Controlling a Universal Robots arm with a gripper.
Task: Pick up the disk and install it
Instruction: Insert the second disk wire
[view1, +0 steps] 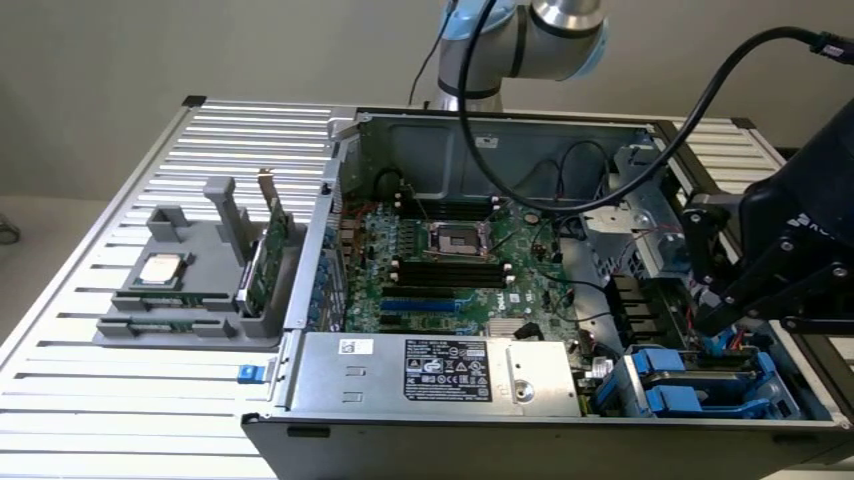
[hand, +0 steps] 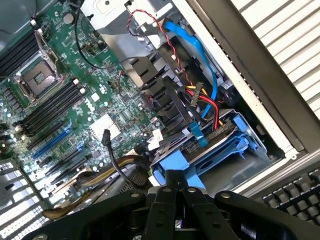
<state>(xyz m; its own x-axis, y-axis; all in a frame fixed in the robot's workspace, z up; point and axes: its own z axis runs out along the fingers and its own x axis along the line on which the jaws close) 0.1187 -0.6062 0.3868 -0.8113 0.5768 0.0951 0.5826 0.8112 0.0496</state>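
Observation:
The disk (hand: 210, 152) lies in its blue carrier frame inside the drive bay, at the near corner of the open computer case (view1: 534, 425) on the exterior view's right. The blue rails (view1: 694, 388) show there, while the metal face is mostly hidden by shadow and cables. My gripper (hand: 175, 176) hangs just above the carrier's edge with its black fingers pressed together and nothing between them. In the exterior view the gripper (view1: 707, 318) reaches down into the case from the right, just above the bay.
Red, yellow and blue cables (hand: 207, 100) run over the bay. The motherboard (view1: 454, 260) fills the case floor, with the power supply (view1: 441, 368) at the front. A grey fixture (view1: 187, 290) outside holds a processor chip (view1: 160, 268) and a green card (view1: 274, 250). A keyboard (hand: 295, 192) lies beside the case.

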